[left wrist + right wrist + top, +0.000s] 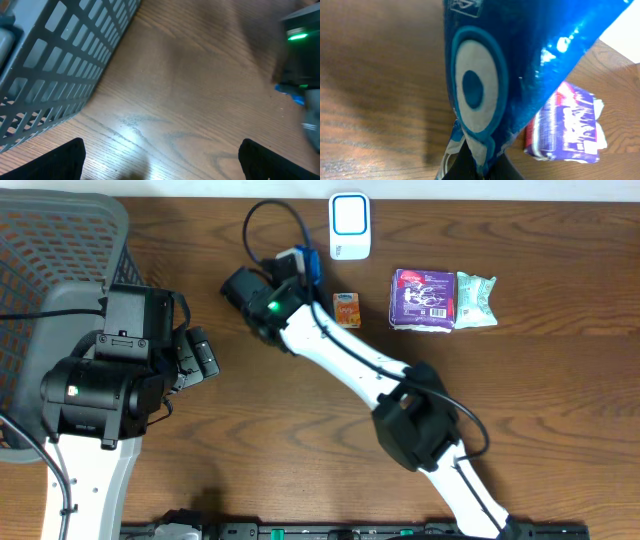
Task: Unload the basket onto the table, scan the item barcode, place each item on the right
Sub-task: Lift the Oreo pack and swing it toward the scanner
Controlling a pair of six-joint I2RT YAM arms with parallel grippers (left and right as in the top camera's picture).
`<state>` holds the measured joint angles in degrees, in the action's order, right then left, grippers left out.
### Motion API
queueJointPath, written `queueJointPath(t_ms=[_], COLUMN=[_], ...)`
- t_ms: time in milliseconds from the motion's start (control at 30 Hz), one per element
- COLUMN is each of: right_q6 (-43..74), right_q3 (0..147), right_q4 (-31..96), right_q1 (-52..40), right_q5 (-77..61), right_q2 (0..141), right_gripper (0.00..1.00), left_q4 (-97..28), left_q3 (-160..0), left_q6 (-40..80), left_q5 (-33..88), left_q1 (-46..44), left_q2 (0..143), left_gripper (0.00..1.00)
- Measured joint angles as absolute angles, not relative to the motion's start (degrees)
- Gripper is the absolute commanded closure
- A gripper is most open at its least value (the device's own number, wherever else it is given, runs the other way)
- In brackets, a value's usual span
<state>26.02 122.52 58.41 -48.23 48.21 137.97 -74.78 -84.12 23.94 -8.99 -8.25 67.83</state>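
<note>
Pinching the blue packet by its lower edge, the right gripper has its jaws pressed tight on the foil and holds it above the table, just beside the white scanner at the far edge. The face turned to the wrist camera carries only a round white-and-blue print; no barcode shows in any view, so it is probably on a side that cannot be seen. Doing this step well likely means rolling the wrist until the coded face squarely meets the scanner's window, then pausing there, not sweeping past. The foil is glossy and throws bright glare, so a slight tilt may help the reader. The thin grip leaves the packet free to flop, which calls for slow turns. The small orange box and purple packet lie near, so the swing should clear them. The left gripper, spread wide and empty, hangs high beside the grey basket, well apart from the work
</note>
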Motion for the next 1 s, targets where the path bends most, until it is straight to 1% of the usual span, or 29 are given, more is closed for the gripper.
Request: queueJointPath(t_ms=[33, 67, 167, 200, 233, 300, 500, 633, 767, 1000], right_q6=[26.02, 26.02, 25.63, 25.28, 24.86, 24.56, 23.77, 23.44, 21.08, 18.09], right_q3=[122.54, 122.54, 122.52, 122.52, 122.52, 122.5, 124.38, 128.64, 132.49, 131.96], right_q4=[58.13, 58.0, 58.02, 58.02, 57.98, 57.56, 56.93, 59.4, 61.91, 62.5], right_q1=[-48.62, -48.88, -49.87, -50.35, -51.07, -52.51, -55.92, -55.29, -52.71, -48.25], right_q5=[48.05, 47.88, 47.09, 46.57, 45.63, 43.88, 36.75, 33.61, 32.73, 32.32], right_q2=[139.22, 140.2, 143.24, 143.98, 144.62, 144.88, 144.88, 144.88, 144.88, 144.86], right_gripper=[0.98, 0.93, 0.82, 0.73, 0.62, 0.54, 0.41, 0.37, 0.34, 0.35], left_q4=[-74.78, -74.78, -74.78, -74.78, -74.78, -74.81, -74.78, -74.78, -74.78, -74.78], left_q3=[-84.12, -84.12, -84.12, -84.12, -84.12, -84.12, -84.12, -84.12, -84.12, -84.12], left_q6=[23.94, 23.94, 23.94, 23.94, 23.94, 23.94, 23.94, 23.94, 23.94, 23.94], left_q5=[-8.99, -8.99, -8.99, -8.99, -8.99, -8.99, -8.99, -8.99, -8.99, -8.99], left_q1=[-8.25, -8.25, -8.25, -8.25, -8.25, -8.25, -8.25, -8.25, -8.25, -8.25], left_q2=[67.83, 67.83, 67.83, 67.83, 67.83, 67.83, 67.83, 67.83, 67.83, 67.83], left_gripper=[0.02, 0.02, 0.02, 0.02, 0.02, 0.02, 0.02, 0.02, 0.02, 0.02])
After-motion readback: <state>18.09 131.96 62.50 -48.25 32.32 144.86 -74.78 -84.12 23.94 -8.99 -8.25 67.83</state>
